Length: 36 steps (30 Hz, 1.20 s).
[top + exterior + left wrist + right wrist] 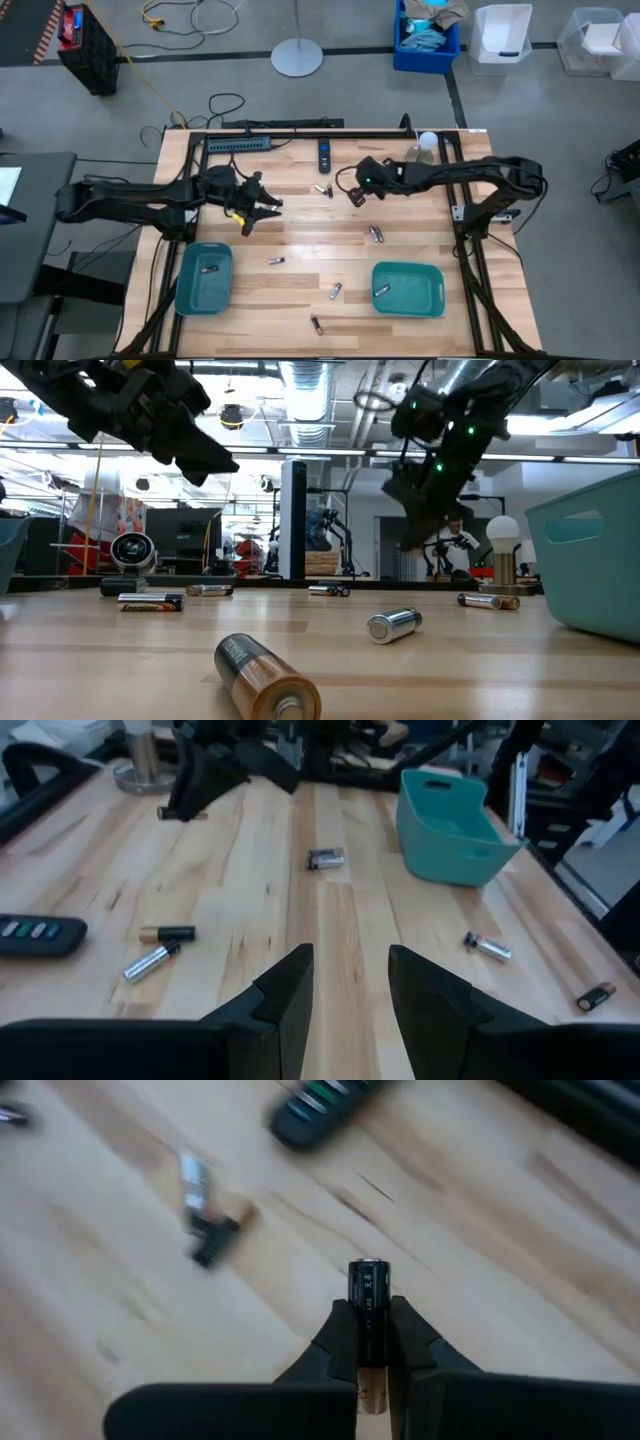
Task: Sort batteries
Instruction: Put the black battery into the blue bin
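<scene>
Several small batteries lie loose on the wooden table: a pair (322,187) near the far middle, a pair (375,234) at the centre, and singles (275,260), (335,291), (316,324) nearer the front. One battery (210,268) lies in the left teal tray (190,295) and one (381,291) in the right teal tray (425,305). My right gripper (354,197) is above the far middle of the table, shut on a black-and-copper battery (367,1285). My left gripper (268,212) hovers open and empty left of centre; it also shows in the left wrist view (348,982). My right gripper pinches the black-and-copper battery between its two fingers (340,1330), which lie along the battery's sides. The black end (367,1272) sticks out past the fingertips, the copper end reaches back between them. The battery is lifted clear of the table.
A black remote (324,153) and a round-topped knob (428,143) lie at the far edge, with a power strip (238,144) at the far left. In the low view a large battery (265,675) lies close to the near edge.
</scene>
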Tool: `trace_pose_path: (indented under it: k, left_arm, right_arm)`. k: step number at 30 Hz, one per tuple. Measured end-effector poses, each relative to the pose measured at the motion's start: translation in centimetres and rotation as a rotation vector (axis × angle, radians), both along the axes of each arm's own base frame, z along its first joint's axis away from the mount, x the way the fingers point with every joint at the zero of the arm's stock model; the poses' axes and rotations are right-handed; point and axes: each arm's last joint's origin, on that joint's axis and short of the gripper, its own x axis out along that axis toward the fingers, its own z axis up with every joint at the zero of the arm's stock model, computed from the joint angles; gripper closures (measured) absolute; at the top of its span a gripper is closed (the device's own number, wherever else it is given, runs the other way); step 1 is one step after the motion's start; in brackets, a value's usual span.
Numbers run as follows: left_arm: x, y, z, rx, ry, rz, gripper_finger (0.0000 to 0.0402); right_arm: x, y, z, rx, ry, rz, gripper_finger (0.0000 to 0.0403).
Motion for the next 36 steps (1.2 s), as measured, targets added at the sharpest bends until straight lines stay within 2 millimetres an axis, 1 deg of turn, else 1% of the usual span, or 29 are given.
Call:
trace_pose_path:
  k: [3,6,10,13,19,22,27,31,36]
  left_arm:
    - [-0.5,-0.1,0.3,-0.004,-0.002,0.009,0.0276]
    - [-1.2,-0.1,0.5,0.011,0.019,0.062,0.0276]
    - [-2.0,-0.2,0.9,0.016,0.020,0.100,0.0276]
    - [-2.7,-0.5,1.5,0.019,-0.008,0.117,0.0276]
    - [-4.0,-1.2,2.0,0.026,-0.010,0.148,0.0276]
    - [-4.7,-1.6,2.3,0.029,-0.022,0.159,0.0276]
    - [-6.0,-2.3,3.9,0.022,-0.165,0.149,0.0276]
    - [-7.3,-2.8,5.1,0.008,-0.274,0.114,0.0276]
    - [-9.4,-3.6,6.2,0.000,-0.386,0.059,0.0276]
  right_arm:
    - [1.0,1.2,0.9,-0.029,-0.094,0.089,0.0384]
    - [2.1,2.6,1.7,-0.072,-0.197,0.170,0.0380]
    - [3.5,4.4,2.2,-0.110,-0.309,0.252,0.0381]
    - [4.5,5.7,2.2,-0.128,-0.383,0.299,0.0380]
    - [6.3,7.9,1.0,-0.131,-0.472,0.360,0.0380]
    - [8.0,9.1,0.6,-0.121,-0.492,0.392,0.0380]
    - [11.6,11.3,-0.1,-0.120,-0.499,0.459,0.0379]
    - [14.6,13.3,0.0,-0.143,-0.523,0.515,0.0379]
    - [18.3,15.9,1.1,-0.191,-0.598,0.589,0.0379]
